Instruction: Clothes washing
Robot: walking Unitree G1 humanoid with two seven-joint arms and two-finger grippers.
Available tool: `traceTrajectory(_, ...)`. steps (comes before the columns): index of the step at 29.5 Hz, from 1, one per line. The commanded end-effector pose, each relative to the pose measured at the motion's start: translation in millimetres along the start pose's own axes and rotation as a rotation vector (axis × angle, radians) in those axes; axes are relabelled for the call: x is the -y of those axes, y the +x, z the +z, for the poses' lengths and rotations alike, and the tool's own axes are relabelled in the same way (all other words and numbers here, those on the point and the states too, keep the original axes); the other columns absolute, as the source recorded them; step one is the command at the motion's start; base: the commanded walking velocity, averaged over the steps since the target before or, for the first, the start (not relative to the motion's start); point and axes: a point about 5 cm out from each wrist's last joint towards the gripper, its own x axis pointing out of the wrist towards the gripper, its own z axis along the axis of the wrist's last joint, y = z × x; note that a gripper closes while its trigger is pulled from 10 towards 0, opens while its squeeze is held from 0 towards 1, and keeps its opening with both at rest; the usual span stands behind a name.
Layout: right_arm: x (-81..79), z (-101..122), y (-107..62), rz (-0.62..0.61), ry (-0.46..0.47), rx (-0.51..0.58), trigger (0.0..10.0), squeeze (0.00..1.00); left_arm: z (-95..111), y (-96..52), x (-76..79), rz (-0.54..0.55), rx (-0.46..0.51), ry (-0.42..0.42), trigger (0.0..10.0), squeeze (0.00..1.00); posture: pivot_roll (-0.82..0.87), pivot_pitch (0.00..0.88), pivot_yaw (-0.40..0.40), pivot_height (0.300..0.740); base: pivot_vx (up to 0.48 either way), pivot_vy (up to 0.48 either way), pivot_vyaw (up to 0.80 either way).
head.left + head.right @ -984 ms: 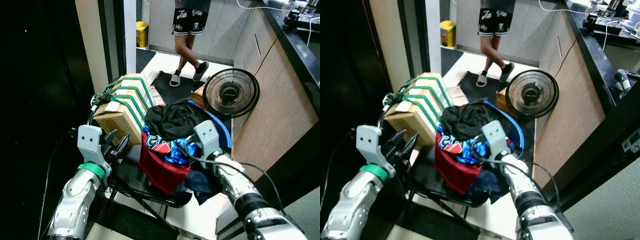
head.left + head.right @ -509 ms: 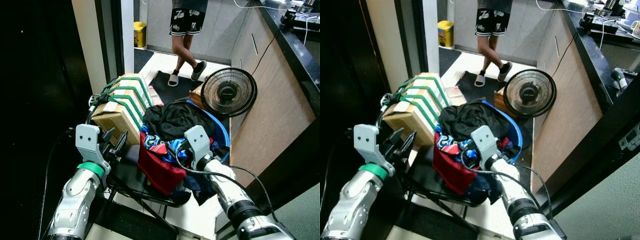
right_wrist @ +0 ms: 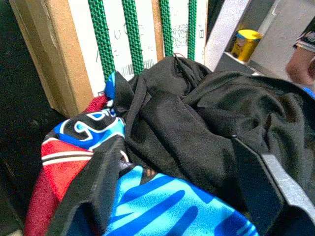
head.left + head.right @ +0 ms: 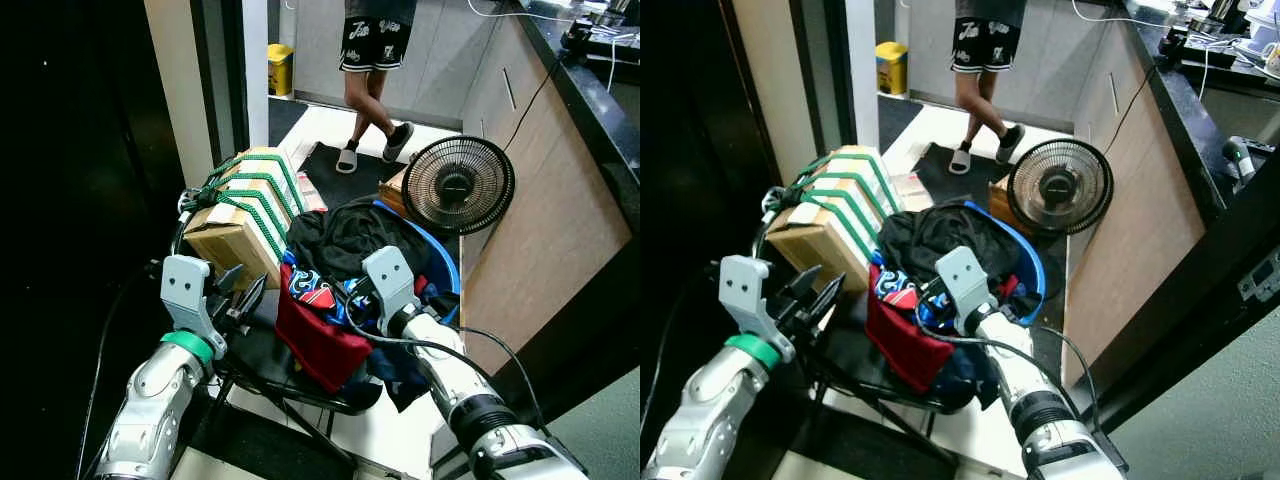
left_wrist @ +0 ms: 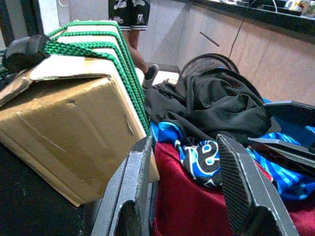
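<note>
Clothes point(image 4: 345, 270) fill a blue basin point(image 4: 447, 262) at the centre of the frame: a black garment point(image 3: 206, 128) on top, a blue patterned one point(image 3: 162, 206) and a red cloth point(image 4: 315, 335) hanging over the near rim. Right gripper point(image 3: 177, 191) sits low on the pile, fingers spread above the blue and black fabric. Left gripper point(image 5: 184, 189), at lower left, hovers with fingers apart beside a cardboard box point(image 4: 240, 220) bound with green straps point(image 5: 98, 46). A fan point(image 4: 460, 185) stands at upper right, and a person's legs point(image 4: 375, 90) show at top centre.
</note>
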Motion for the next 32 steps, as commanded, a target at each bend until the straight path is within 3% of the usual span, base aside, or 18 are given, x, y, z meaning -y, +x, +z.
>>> traceTrajectory(1, -11.7, -4, -1.4, 0.062, 0.045, 0.004, 10.0, 1.0, -2, -0.9, 2.2, -0.01, -0.013, 0.005, 10.0, 0.0, 0.06, 0.0, -0.016, 0.74, 0.0, 0.0, 0.0)
traceTrajectory(7, -18.1, -7, -1.7, 0.085, 0.034, -0.01, 10.0, 1.0, -2, -1.9, 3.3, -0.017, -0.018, 0.007, 10.0, 0.0, 0.07, 0.004, -0.025, 0.74, 0.0, 0.0, 0.0)
traceTrajectory(9, -14.1, -11, -1.8, 0.04, 0.017, -0.051, 10.0, 1.0, -3, -3.1, 3.8, -0.022, -0.022, 0.009, 10.0, 0.0, 0.07, 0.007, -0.027, 0.74, 0.0, 0.0, 0.0)
traceTrajectory(10, 1.4, -19, -2.0, -0.084, 0.028, -0.138, 10.0, 0.63, -2, -6.0, 3.4, -0.026, -0.026, 0.011, 10.0, 0.0, 0.08, 0.011, -0.028, 0.74, 0.0, 0.0, 0.0)
traceTrajectory(11, 1.4, -19, -2.0, -0.084, 0.028, -0.138, 10.0, 0.63, -2, -6.0, 3.4, -0.026, -0.026, 0.011, 10.0, 0.0, 0.08, 0.011, -0.028, 0.74, 0.0, 0.0, 0.0)
traceTrajectory(12, 8.0, -21, -2.0, -0.128, 0.046, -0.166, 10.0, 0.14, -2, -7.1, 3.1, -0.026, -0.026, 0.011, 10.0, 0.0, 0.08, 0.017, -0.027, 0.74, 0.0, 0.0, 0.0)
traceTrajectory(13, 8.0, -21, -2.0, -0.128, 0.046, -0.166, 10.0, 0.14, -2, -7.1, 3.1, -0.026, -0.026, 0.011, 10.0, 0.0, 0.08, 0.017, -0.027, 0.74, 0.0, 0.0, 0.0)
traceTrajectory(14, 13.5, -21, -1.5, -0.158, 0.063, -0.181, 10.0, 0.0, -1, -8.2, 2.7, -0.027, -0.027, 0.01, 10.0, 0.0, 0.08, 0.017, -0.027, 0.74, 0.0, 0.0, 0.0)
traceTrajectory(15, 13.5, -21, -1.5, -0.158, 0.063, -0.181, 10.0, 0.0, -1, -8.2, 2.7, -0.027, -0.027, 0.01, 10.0, 0.0, 0.08, 0.017, -0.027, 0.74, 0.0, 0.0, 0.0)
traceTrajectory(19, 43.2, -9, 1.1, -0.28, 0.112, -0.187, 10.0, 0.0, 1, -13.0, 2.0, -0.04, -0.036, 0.008, 10.0, 0.0, 0.09, 0.045, -0.023, 0.74, 0.0, 0.0, 0.0)
traceTrajectory(23, 56.9, -8, -3.4, -0.318, 0.11, -0.203, 10.0, 0.0, 1, -14.9, 2.9, -0.042, -0.04, 0.008, 10.0, 0.0, 0.09, 0.052, -0.024, 0.74, 0.0, 0.0, 0.0)
traceTrajectory(32, 52.6, -19, -9.3, -0.287, 0.066, -0.262, 10.0, 0.0, -1, -17.7, 7.2, -0.05, -0.056, 0.004, 10.0, 0.0, 0.09, 0.075, -0.016, 0.74, 0.0, 0.0, 0.0)
